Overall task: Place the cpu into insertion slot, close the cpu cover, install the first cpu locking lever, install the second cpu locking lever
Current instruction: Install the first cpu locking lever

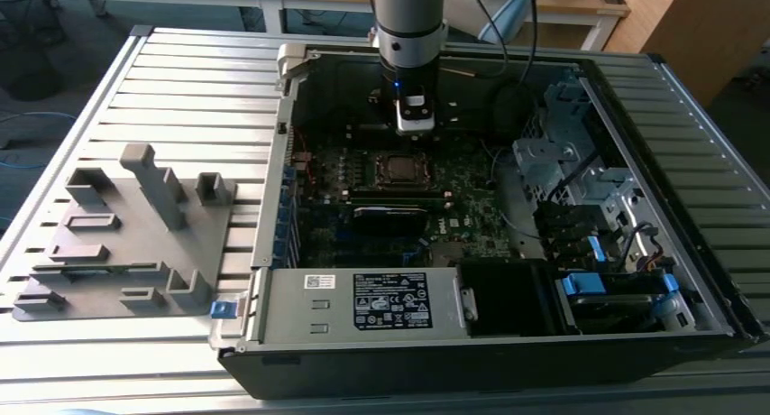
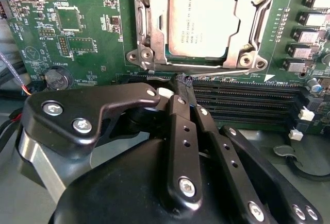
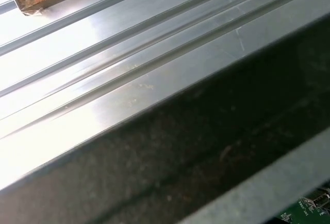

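The cpu (image 2: 203, 20), a silver-grey square chip, lies in the insertion slot (image 2: 144, 54) on the green motherboard (image 2: 87, 38). The cpu cover (image 2: 154, 26), a silvery frame with a square window, lies flat around the chip. A thin metal locking lever (image 2: 227, 71) runs along the socket's edge, between it and the black memory slots. My gripper (image 2: 184, 81) is shut, its black fingers (image 2: 178, 126) meeting at a tip right at this lever. In the exterior view the gripper (image 1: 413, 131) hangs just behind the insertion slot (image 1: 398, 169), inside the open computer case.
Long black memory slots (image 2: 242, 98) lie beside the fingers. The case walls (image 1: 279, 162) surround the board, with a power supply (image 1: 361, 302) in front and drive bays (image 1: 578, 189) on the exterior view's right. A grey fixture block (image 1: 121, 235) stands on the ribbed table (image 3: 129, 54).
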Controlling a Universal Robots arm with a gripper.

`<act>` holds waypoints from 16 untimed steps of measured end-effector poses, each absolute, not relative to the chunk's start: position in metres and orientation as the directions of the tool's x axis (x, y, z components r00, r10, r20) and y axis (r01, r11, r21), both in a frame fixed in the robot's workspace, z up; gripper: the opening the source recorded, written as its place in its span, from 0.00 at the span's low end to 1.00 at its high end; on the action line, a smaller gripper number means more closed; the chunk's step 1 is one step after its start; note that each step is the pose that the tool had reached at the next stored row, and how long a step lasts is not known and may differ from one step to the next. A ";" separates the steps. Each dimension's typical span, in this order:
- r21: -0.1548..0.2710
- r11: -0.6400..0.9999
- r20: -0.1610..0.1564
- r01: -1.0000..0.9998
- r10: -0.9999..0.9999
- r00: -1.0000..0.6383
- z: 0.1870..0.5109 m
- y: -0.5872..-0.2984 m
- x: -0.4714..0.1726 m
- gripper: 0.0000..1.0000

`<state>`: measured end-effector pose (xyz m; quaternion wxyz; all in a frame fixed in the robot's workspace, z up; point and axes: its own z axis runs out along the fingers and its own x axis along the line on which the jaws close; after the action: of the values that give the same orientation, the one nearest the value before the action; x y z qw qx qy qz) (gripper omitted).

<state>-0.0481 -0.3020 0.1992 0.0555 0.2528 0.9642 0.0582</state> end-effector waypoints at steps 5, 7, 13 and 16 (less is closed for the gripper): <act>0.140 0.865 -0.078 0.482 0.495 -0.866 0.199 -0.302 -0.048 0.11; 0.139 0.865 -0.078 0.482 0.495 -0.865 0.199 -0.302 -0.047 0.11; 0.139 0.864 -0.078 0.484 0.497 -0.864 0.199 -0.303 -0.044 0.11; 0.139 0.858 -0.078 0.494 0.507 -0.858 0.199 -0.303 -0.044 0.11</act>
<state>-0.0442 -0.3028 0.1989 0.0561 0.2602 0.9622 0.0573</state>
